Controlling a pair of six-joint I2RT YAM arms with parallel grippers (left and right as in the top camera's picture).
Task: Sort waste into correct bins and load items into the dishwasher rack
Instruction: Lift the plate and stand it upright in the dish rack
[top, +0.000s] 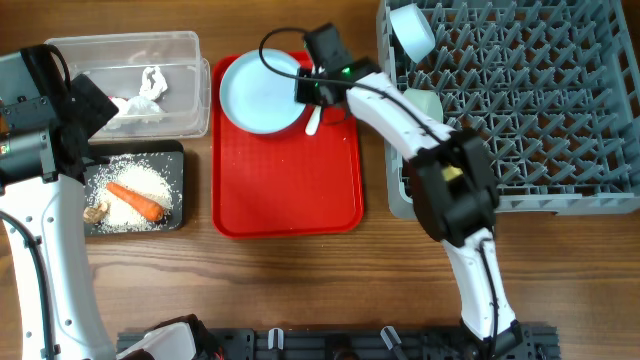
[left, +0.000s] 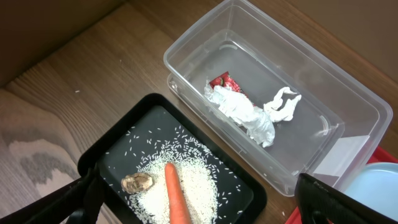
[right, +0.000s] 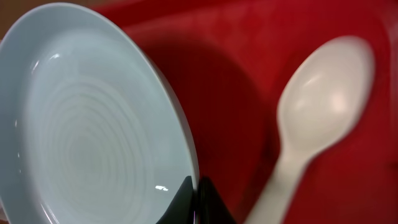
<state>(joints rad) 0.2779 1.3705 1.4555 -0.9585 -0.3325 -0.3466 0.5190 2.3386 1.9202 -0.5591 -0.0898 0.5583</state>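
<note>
The light blue plate (top: 258, 90) lies at the back left of the red tray (top: 290, 180). My right gripper (top: 308, 88) is shut on the plate's right rim, seen close in the right wrist view (right: 198, 186) with the plate (right: 81, 118) to its left. The white spoon (top: 313, 122) lies beside it on the tray (right: 311, 118). My left gripper (left: 199, 205) is open and empty above the black tray (left: 118, 149), which holds the carrot (left: 177, 196), rice (left: 199, 186) and brown scrap (left: 137, 182). The clear tub (left: 323, 93) holds the white tissue (left: 249, 112) and red wrapper (left: 224, 82).
The grey dishwasher rack (top: 520, 100) fills the right side. A light blue bowl (top: 412, 30) stands on edge at its back left corner and a pale green bowl (top: 425, 103) sits at its left edge. Bare wood lies along the table's front.
</note>
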